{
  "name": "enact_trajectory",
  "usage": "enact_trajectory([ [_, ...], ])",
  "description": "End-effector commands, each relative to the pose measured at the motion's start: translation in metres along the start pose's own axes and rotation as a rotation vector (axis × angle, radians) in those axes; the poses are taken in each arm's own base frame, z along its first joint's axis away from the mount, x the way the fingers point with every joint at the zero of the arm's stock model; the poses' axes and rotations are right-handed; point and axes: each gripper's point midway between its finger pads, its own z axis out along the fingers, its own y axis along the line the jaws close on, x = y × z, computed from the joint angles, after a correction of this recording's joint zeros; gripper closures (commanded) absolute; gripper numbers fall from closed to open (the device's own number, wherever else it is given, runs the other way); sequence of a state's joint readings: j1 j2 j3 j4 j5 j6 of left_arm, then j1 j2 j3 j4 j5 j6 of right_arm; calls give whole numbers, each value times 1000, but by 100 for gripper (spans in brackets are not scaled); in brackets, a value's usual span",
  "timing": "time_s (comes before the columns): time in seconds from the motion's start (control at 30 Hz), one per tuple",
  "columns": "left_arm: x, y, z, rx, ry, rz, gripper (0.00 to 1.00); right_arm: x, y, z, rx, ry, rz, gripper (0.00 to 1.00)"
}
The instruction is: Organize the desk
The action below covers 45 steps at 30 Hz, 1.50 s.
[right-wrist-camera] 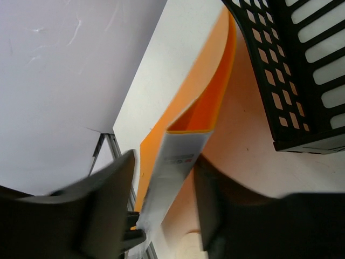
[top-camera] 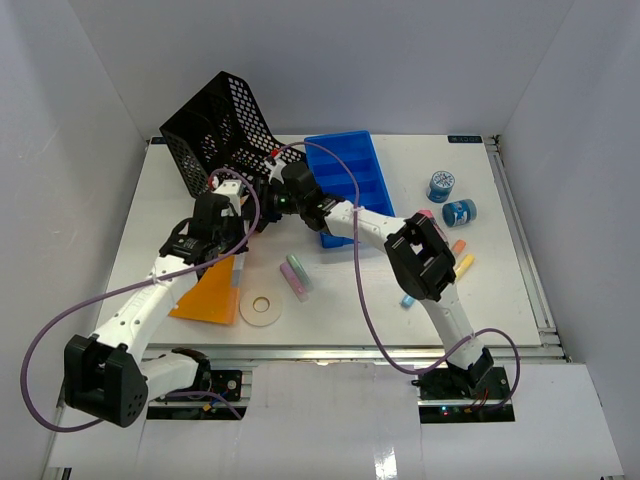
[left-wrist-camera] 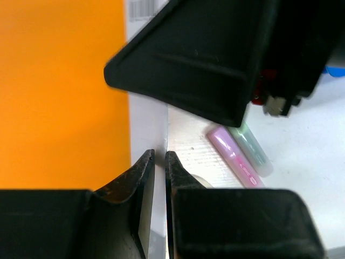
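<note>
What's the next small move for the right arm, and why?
Probably close the right pincer on the orange folder. The folder's white edge sits between its fingers with a gap on each side, so it isn't gripped there yet. The left pincer is shut on the folder, and the black mesh file holder is close beside it.

Light: bright, even, from overhead, bounced off white walls [top-camera: 80, 120]. Shadows: soft and short beneath the arms [top-camera: 150, 300] on the desk [top-camera: 480, 300]. Colour cast: orange folder [right-wrist-camera: 215, 81] tints the desk under it peach, right wrist view. Focus: top view sharp; right gripper [right-wrist-camera: 164, 159] blurred, a soft-edged dark mass near its lens.
</note>
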<state>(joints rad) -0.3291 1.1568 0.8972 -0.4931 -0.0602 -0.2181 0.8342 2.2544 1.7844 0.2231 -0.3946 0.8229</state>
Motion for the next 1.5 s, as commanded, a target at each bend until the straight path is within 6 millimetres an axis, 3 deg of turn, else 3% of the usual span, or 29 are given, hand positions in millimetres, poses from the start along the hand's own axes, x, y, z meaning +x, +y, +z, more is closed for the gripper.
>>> enact_trajectory([
  [0.0,-8,-20,-10,111,-45,-34,100,-7,9,1,-11,-21,18,61],
  [0.07,-7,-22,-11,124,-44,-44,100,-5,12,-3,-14,-17,18,67],
  [0.17,-11,-26,-15,144,-60,-72,91,-5,15,-9,-16,-17,-2,77],
  [0.2,-11,-27,-17,149,-63,-81,82,-7,18,-12,-19,-20,-12,79],
  [0.27,-15,-30,-23,164,-79,-96,52,-10,24,-18,-33,-23,-46,82],
  [0.33,-20,-34,-34,188,-104,-102,33,-15,30,-26,-60,-22,-97,85],
  [0.47,-34,-42,-62,247,-174,-100,17,-26,47,-49,-140,-22,-217,92],
  [0.57,-45,-51,-87,312,-239,-90,13,-37,61,-68,-206,-30,-300,92],
  [0.8,-54,-55,-128,364,-340,-90,11,-50,118,-119,-392,-57,-454,92],
  [0.93,-61,-54,-152,374,-411,-99,11,-66,133,-146,-426,-88,-509,92],
  [1.1,-67,-52,-173,381,-476,-106,9,-105,145,-186,-437,-175,-571,92],
  [1.23,-68,-49,-172,368,-478,-138,8,-156,142,-217,-379,-277,-646,92],
  [1.47,-68,-48,-170,367,-499,-170,8,-215,137,-241,-295,-401,-748,92],
])
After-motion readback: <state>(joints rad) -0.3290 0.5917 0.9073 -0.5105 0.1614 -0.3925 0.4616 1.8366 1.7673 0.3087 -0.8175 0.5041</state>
